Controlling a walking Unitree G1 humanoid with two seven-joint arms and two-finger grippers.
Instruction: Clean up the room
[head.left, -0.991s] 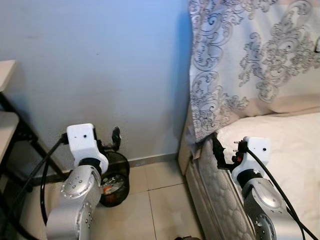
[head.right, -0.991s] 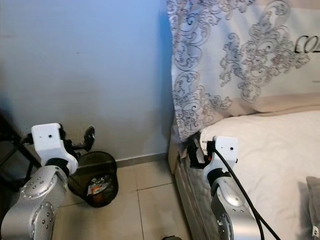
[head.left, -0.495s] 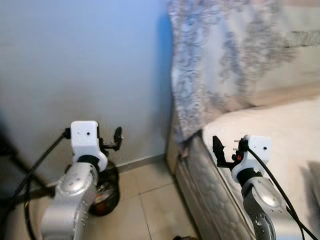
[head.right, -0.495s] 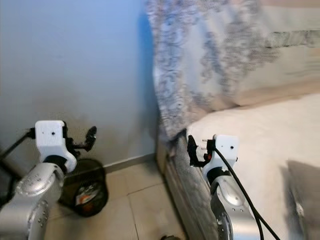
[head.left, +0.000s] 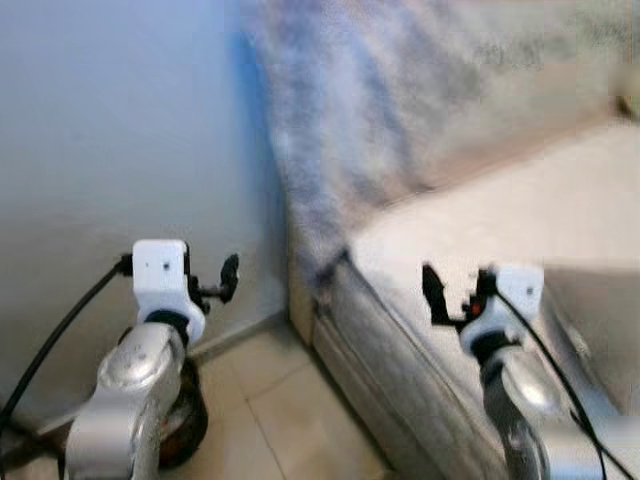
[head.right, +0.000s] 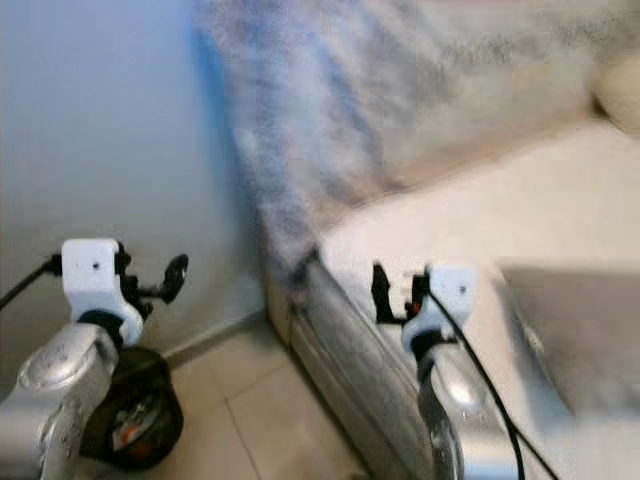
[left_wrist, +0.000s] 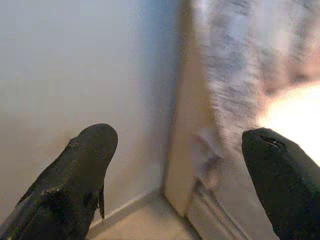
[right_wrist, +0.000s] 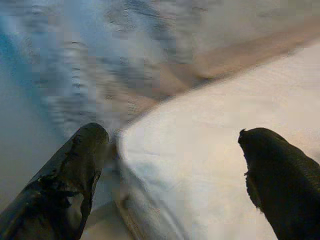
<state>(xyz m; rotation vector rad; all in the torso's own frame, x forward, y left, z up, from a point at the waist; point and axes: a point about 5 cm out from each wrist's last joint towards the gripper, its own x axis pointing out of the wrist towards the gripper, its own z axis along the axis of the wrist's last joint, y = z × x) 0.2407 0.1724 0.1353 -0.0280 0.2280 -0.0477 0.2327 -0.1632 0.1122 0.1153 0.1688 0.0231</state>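
left gripper (left_wrist: 175, 175) spread, empty | right gripper (right_wrist: 170, 175) spread, empty | bed (head.left: 500, 230) ahead | bin (head.right: 135, 425) by wall

This was a bedroom in a home: a bed (head.left: 480, 230) stood against a plain wall (head.left: 110, 130), a patterned cloth (head.right: 330, 110) draped at its head, tiled floor (head.left: 270, 420) beside.

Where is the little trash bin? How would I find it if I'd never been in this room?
Find the bed and the blue-grey wall beside it. On the tiled floor at the foot of that wall, partly hidden behind the robot's left arm, stands the wastebasket. It is the only round black mesh thing there, with some rubbish inside.
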